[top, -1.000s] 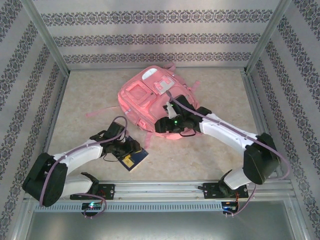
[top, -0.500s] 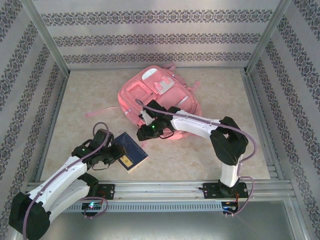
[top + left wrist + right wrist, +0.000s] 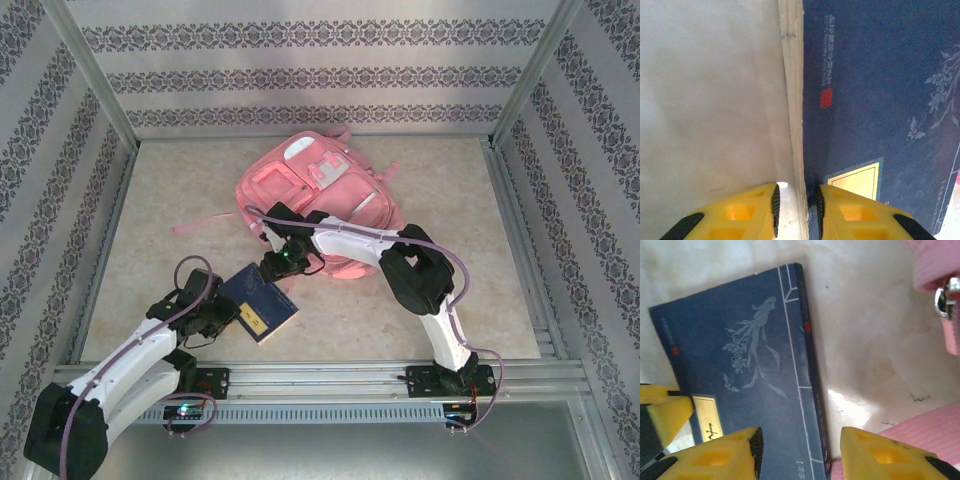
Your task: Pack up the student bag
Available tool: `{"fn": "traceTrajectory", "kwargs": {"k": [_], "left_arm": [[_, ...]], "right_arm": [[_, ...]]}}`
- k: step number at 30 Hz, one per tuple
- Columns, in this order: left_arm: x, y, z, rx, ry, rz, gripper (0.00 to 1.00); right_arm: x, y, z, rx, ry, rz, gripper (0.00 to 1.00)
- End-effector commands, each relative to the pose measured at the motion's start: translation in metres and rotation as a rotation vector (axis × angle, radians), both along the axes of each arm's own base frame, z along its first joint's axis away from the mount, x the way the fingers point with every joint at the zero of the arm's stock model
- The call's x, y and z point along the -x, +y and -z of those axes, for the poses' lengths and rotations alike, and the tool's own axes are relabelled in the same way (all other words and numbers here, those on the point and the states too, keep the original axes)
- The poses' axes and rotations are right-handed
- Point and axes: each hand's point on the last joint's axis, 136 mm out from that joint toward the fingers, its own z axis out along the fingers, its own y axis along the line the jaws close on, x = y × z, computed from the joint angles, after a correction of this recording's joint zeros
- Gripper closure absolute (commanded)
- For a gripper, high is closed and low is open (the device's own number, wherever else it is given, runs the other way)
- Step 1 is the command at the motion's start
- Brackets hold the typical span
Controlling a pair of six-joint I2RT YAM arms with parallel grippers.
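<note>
The student bag [image 3: 310,190], a big pink backpack, lies flat at the table's far centre. In front of it lies a dark blue book [image 3: 258,300] with a yellow label. My left gripper [image 3: 232,316] is at the book's near-left side. In the left wrist view the left gripper [image 3: 796,202] is part open, its fingers either side of the book's cream page edge. My right gripper [image 3: 274,270] hovers at the book's far corner. The right wrist view has the right gripper [image 3: 800,440] open, straddling the spine of the book [image 3: 750,365], with a pink bag strap [image 3: 920,430] beside it.
Pale marbled tabletop [image 3: 420,300] surrounds the book and bag. Metal frame rails [image 3: 510,220] and patterned walls close in the cell. A loose pink strap [image 3: 200,222] trails left of the bag. A yellow left fingertip [image 3: 667,412] appears in the right wrist view.
My right arm swung left off the bag and down to the book's far corner. My left gripper drew back to the book's edge and narrowed around it, still part open.
</note>
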Motion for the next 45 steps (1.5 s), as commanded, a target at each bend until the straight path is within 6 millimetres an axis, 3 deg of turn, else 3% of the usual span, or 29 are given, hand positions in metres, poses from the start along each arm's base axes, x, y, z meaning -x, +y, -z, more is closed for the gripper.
{"fn": "traceTrajectory", "kwargs": {"k": [1, 14, 18, 24, 28, 35, 39, 45], "left_arm": [[-0.009, -0.006, 0.005, 0.033, -0.016, 0.0, 0.72], [-0.005, -0.007, 0.014, 0.071, 0.002, -0.019, 0.73], [-0.004, -0.009, 0.014, 0.079, 0.005, -0.009, 0.73], [0.0, -0.012, 0.015, 0.097, 0.014, 0.014, 0.73], [0.002, -0.014, 0.015, 0.107, 0.014, 0.022, 0.74], [0.005, -0.017, 0.012, 0.129, 0.01, 0.033, 0.74], [0.006, -0.02, 0.005, 0.146, -0.005, 0.056, 0.74], [-0.001, -0.024, -0.016, 0.157, -0.064, 0.092, 0.63]], "right_arm": [[0.007, 0.001, 0.012, 0.047, 0.017, -0.026, 0.54], [0.044, 0.015, 0.037, 0.021, 0.134, -0.11, 0.54], [0.055, 0.024, 0.023, -0.047, 0.177, -0.137, 0.54], [0.057, 0.023, -0.021, -0.127, 0.149, -0.159, 0.54], [0.068, 0.028, -0.034, -0.205, 0.194, -0.179, 0.55], [0.082, 0.039, -0.033, -0.307, 0.293, -0.173, 0.57], [0.086, 0.042, -0.018, -0.308, 0.358, -0.149, 0.58], [0.079, 0.045, -0.015, -0.289, 0.308, -0.131, 0.74]]}}
